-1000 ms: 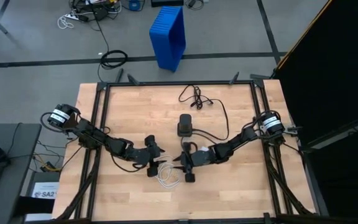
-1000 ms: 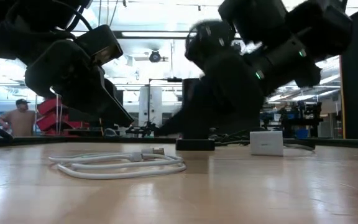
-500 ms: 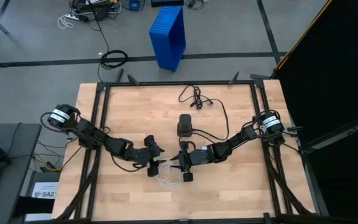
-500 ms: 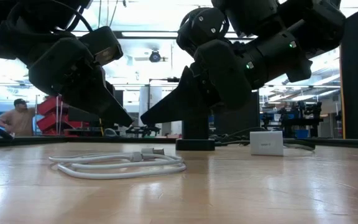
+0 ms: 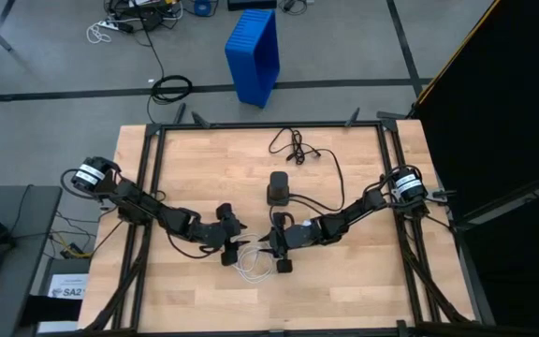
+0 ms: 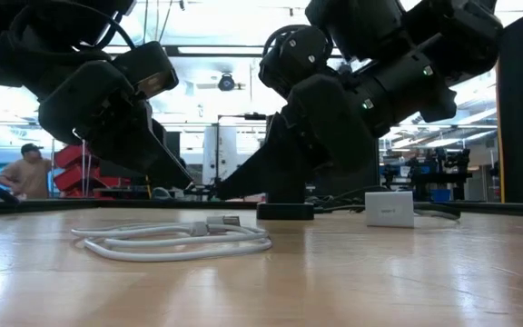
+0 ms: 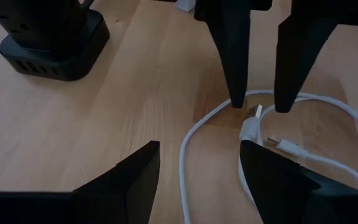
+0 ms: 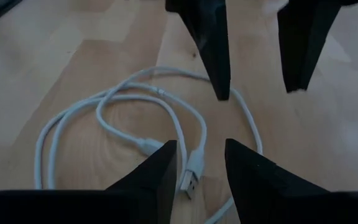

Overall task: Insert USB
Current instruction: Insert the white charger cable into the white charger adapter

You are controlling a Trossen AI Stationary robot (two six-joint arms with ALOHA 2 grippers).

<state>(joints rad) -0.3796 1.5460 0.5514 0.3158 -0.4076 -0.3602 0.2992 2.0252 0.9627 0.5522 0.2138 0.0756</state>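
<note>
Right gripper (image 8: 196,163) fingers parted, narrow gap, nothing between; tips low over the USB cable (image 8: 129,106), straddling its metal plug end (image 8: 190,179) w/o clamping it. Same gripper in left wrist view (image 7: 260,102) shows as two dark prongs pointing down at either side of the plug (image 7: 253,113), tips a few cm above the wood. In high view (image 5: 268,255), sits centre-front of table, just right of the coil.

Left gripper (image 7: 199,163) fingers spread wider, empty; hovering over the near edge of the cable loop (image 7: 194,134), not touching as far as visible. Seen from right wrist view (image 8: 257,87) as two dark prongs facing the right one across the coil. High view (image 5: 237,253): just left of coil, tip-to-tip w/ right gripper.

USB cable lying flat on table (image 5: 185,168) in loose white loops (image 5: 251,270), between and slightly in front of the two grippers; low view (image 6: 175,238) shows it resting on wood, one plug (image 6: 221,221) on top of coil.

Black charging dock (image 5: 278,189) behind grippers, well apart from coil; black cord (image 5: 298,150) trailing toward table's back edge. Small white box (image 6: 389,208) beside dock in low view. Blue bin (image 5: 254,54) on floor beyond table. Person (image 6: 25,173) far off in room behind.
</note>
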